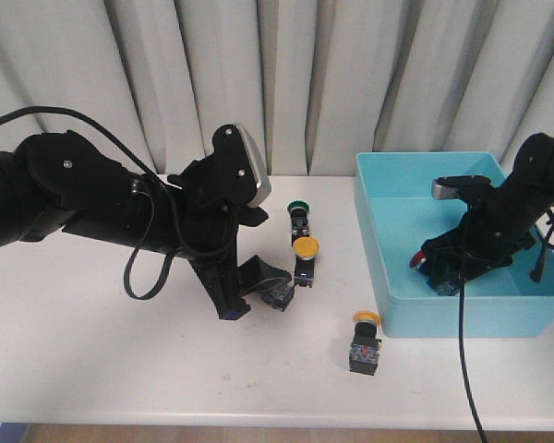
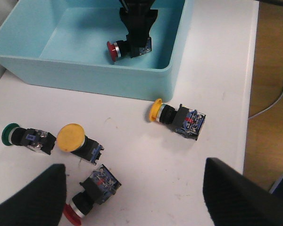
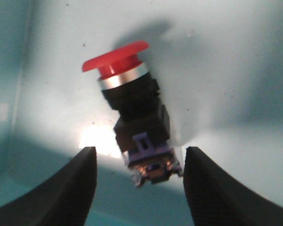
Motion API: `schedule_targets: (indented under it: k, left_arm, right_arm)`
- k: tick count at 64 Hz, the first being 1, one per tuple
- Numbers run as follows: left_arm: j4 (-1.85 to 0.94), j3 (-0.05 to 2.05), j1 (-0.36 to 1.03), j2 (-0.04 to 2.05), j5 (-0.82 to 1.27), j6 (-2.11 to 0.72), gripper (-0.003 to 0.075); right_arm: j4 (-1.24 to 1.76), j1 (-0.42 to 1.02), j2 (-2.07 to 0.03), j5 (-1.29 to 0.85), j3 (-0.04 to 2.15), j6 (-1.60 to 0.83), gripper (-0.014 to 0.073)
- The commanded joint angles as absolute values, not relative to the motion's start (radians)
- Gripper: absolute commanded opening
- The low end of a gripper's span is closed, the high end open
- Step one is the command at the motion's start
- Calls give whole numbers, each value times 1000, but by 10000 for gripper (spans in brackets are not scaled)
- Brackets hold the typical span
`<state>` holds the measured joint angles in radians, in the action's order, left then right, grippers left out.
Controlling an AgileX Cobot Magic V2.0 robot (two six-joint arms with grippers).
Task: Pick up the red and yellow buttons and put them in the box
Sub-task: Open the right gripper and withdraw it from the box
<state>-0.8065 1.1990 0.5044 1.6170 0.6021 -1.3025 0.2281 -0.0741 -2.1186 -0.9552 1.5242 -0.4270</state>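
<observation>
The front view faces forward over the table toward the large turquoise plastic box (image 1: 462,245). The left wrist view looks down beside that box (image 2: 99,80); the right wrist view sits close inside it (image 3: 236,56).

Even, soft overhead light; faint shadows on the table (image 1: 120,351). The right wrist view is blurred, its fingers (image 3: 61,188) defocused.

White desk (image 1: 120,351) carries: turquoise box (image 1: 388,277) at right; green button (image 1: 298,214), yellow button (image 1: 305,254) mid-desk; second yellow button (image 1: 365,341) nearer front edge; red button (image 2: 92,190) beside left hand.
</observation>
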Motion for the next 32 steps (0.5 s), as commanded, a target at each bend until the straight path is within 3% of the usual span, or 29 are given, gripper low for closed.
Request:
schedule_targets:
  k: [1,18,32]
  left_arm:
    - [-841,1226,508,1582,591,-1291,583]
    - [-841,1226,508,1582,591,-1291,583]
    - [-841,1226,508,1582,588,-1291,583]
  right_arm:
    - [236,-76,-2029,-1047,1594,-386,411]
    - [193,-59,-1790,-1098,1602,-310,398]
    - [-97,104,-1604,-1165,1602,-117,398]
